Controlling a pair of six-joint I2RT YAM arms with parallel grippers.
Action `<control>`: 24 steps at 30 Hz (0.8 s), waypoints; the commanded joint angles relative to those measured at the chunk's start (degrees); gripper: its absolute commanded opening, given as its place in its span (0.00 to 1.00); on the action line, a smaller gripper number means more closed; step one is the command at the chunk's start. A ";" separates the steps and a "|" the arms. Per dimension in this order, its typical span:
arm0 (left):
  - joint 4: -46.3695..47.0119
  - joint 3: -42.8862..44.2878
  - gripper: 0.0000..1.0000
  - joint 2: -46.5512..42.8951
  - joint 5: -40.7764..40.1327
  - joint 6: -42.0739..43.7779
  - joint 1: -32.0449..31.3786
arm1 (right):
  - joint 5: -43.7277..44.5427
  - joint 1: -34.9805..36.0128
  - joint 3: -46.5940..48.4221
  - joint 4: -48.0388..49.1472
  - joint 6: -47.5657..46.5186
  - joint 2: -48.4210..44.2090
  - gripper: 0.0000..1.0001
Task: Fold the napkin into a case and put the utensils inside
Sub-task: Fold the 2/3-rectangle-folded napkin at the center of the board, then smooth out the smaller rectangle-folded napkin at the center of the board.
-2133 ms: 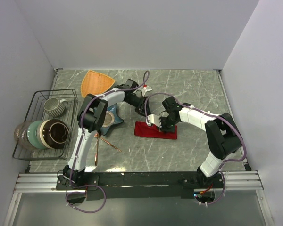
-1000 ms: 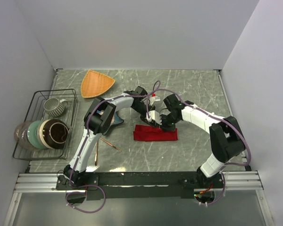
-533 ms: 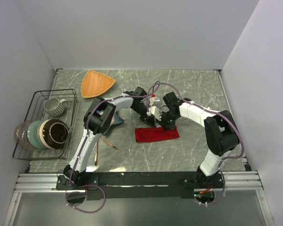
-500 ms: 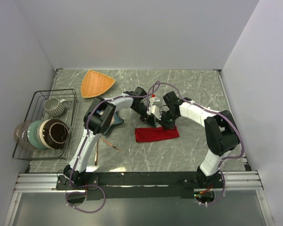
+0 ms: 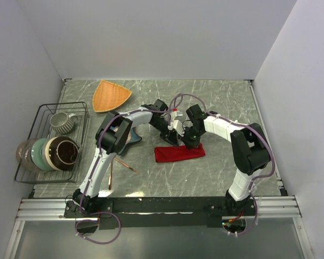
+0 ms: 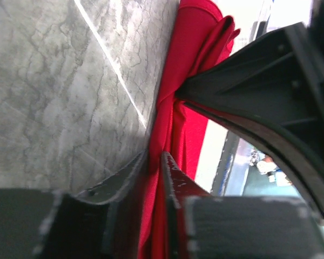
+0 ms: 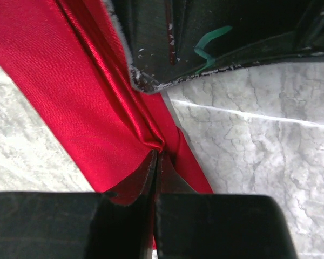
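utensils (image 5: 127, 166) lie on the surface (image 5: 216, 172), left of and apart from the napkin | napkin (image 5: 179, 154) lies mid-surface as a long folded strip | my right tool (image 7: 156, 155) is together, pinching a fold at its far edge | my left tool (image 6: 155, 160) is just beside, fingers narrowly apart around a fold; cannot tell if it grips

Robot test booth dressed up as a kitchen counter.
Was boxed in on three sides by bare pale walls (image 5: 151, 38); held a marble-patterned table (image 5: 221, 97) with a left arm (image 5: 97, 167) and a right arm (image 5: 221, 127) bolted to an aluminium rail (image 5: 43, 208) at its near edge; carried kitchen props: a wire rack (image 5: 65, 104) of mug (image 5: 62, 122) and bowls (image 5: 59, 152), an orange triangular plate (image 5: 110, 94) on the tabletop.
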 commanded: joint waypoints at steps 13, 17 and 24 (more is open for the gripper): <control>20.96 -19.74 0.34 -20.28 -0.64 -17.63 11.03 | 0.95 -0.59 2.68 -2.49 1.77 4.15 0.00; 26.67 -30.29 0.18 -28.37 -0.29 -23.87 14.37 | 0.33 -0.59 3.56 -3.64 2.56 4.15 0.00; 33.45 -38.75 0.04 -41.21 -2.04 -26.87 10.26 | -0.81 -0.76 5.92 -6.27 4.93 5.47 0.00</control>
